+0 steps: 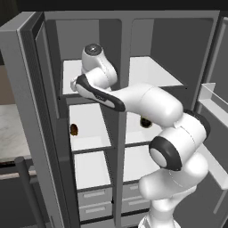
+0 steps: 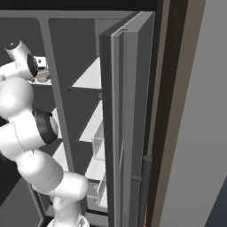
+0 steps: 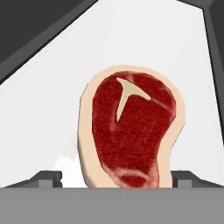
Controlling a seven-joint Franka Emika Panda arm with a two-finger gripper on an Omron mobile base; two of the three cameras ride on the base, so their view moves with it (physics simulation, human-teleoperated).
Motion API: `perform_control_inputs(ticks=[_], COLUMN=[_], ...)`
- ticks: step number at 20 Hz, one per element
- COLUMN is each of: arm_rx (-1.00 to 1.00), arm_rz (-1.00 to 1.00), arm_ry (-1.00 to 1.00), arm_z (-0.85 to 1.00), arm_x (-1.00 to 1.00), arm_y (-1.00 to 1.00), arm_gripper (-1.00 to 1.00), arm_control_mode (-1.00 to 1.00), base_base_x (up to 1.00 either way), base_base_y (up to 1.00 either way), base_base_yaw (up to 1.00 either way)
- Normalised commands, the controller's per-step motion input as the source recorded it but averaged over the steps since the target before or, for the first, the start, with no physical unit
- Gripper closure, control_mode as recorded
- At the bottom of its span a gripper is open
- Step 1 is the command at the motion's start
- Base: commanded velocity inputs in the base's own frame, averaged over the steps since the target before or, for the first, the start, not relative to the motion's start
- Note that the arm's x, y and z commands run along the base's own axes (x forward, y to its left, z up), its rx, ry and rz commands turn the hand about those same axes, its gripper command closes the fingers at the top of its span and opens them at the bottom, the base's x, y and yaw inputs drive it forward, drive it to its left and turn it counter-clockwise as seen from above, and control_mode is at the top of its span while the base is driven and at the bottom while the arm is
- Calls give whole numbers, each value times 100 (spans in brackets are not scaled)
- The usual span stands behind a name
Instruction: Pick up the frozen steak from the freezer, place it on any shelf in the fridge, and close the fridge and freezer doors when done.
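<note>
The frozen steak [image 3: 131,131], a flat red slab with a pale tan rim, lies on the white top board of the freezer [image 1: 71,73]. My gripper [image 3: 117,177] hangs low over it, open, with one fingertip [image 3: 49,177] left of the steak's near end and the other close by its right edge. In the right base view the gripper [image 2: 41,64] sits just above the steak [image 2: 43,78]. Both halves of the unit stand open: the freezer door [image 1: 22,111] swings out left and the fridge door [image 1: 213,102] out right. The fridge's top shelf [image 1: 153,71] is bare.
A small brown lump [image 1: 74,129] rests on the freezer's second board. A dark item [image 1: 145,121] sits on the fridge's second shelf, partly behind my arm. The fridge door's edge [image 2: 126,133] and bar handle [image 2: 146,190] stand close on the right. Grey drawers [image 1: 93,202] sit low.
</note>
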Motion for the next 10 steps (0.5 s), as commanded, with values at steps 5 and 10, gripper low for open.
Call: perform_control_inputs(ticks=[5,10], arm_rx=[0,1], arm_rz=[0,0], arm_ry=[0,0], arm_z=[-27,-31], arm_x=[11,14], arm_y=[0,-3], arm_gripper=[-100,100], arm_control_mode=[-100,-100], base_base_x=[0,0], base_base_y=[0,0], base_base_yaw=[0,0])
